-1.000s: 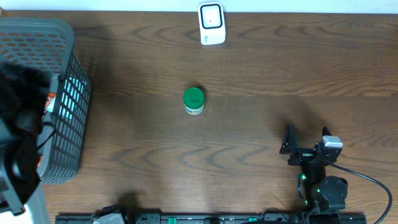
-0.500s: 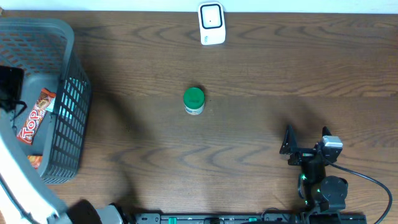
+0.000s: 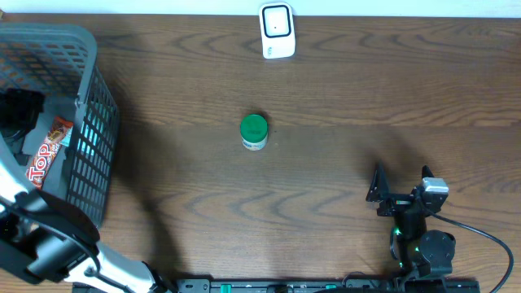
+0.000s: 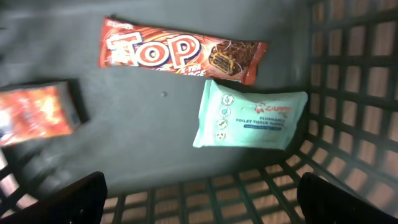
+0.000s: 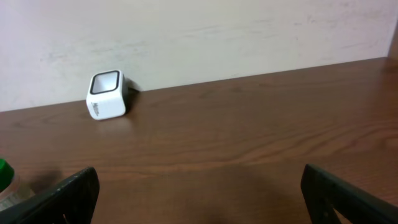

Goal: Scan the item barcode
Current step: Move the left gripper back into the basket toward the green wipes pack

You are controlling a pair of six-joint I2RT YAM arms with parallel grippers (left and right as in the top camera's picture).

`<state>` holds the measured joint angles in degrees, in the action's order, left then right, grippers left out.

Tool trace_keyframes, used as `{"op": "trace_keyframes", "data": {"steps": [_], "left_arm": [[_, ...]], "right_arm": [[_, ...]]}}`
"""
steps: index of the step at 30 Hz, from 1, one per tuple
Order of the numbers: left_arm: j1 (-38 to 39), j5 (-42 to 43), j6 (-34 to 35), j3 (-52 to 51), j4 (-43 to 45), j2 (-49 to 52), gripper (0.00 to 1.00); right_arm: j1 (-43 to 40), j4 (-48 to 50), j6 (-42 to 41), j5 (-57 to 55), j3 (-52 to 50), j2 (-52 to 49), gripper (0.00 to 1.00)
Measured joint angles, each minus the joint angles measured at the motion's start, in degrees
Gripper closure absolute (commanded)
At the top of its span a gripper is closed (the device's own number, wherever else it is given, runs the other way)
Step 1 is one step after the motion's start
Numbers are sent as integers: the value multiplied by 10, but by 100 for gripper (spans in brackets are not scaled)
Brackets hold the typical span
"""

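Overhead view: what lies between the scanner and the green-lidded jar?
Nothing. Overhead, only bare table shows between the scanner and the jar.

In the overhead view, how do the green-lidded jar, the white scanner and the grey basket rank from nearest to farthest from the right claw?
1. Green-lidded jar, in the middle, left of the right claw.
2. White scanner, at the back.
3. Grey basket, far left.

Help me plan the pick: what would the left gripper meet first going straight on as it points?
Likely the basket floor beside the green wipes pack, maybe the pack itself. The open left gripper points down into it, but depth is unclear.
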<state>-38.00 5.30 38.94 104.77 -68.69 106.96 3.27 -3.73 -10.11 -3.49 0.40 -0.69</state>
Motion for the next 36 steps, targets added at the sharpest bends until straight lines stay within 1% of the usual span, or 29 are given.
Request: {"op": "trace_keyframes", "data": {"steps": [5,9,22,31,36], "left_arm": [[0,8,-4,-11,25,29,2],[0,9,-5,-38,54,30,2],[0,72,-16,-194,182,31,2],[0,98,-22,-234,243,31,2],[0,99,-28,-241,253,33,2]], "right_arm": [[0,0,0,0,0,0,1],[0,0,0,0,0,0,1],[0,0,0,0,0,0,1],[0,0,0,0,0,0,1],[0,0,0,0,0,0,1]]}}
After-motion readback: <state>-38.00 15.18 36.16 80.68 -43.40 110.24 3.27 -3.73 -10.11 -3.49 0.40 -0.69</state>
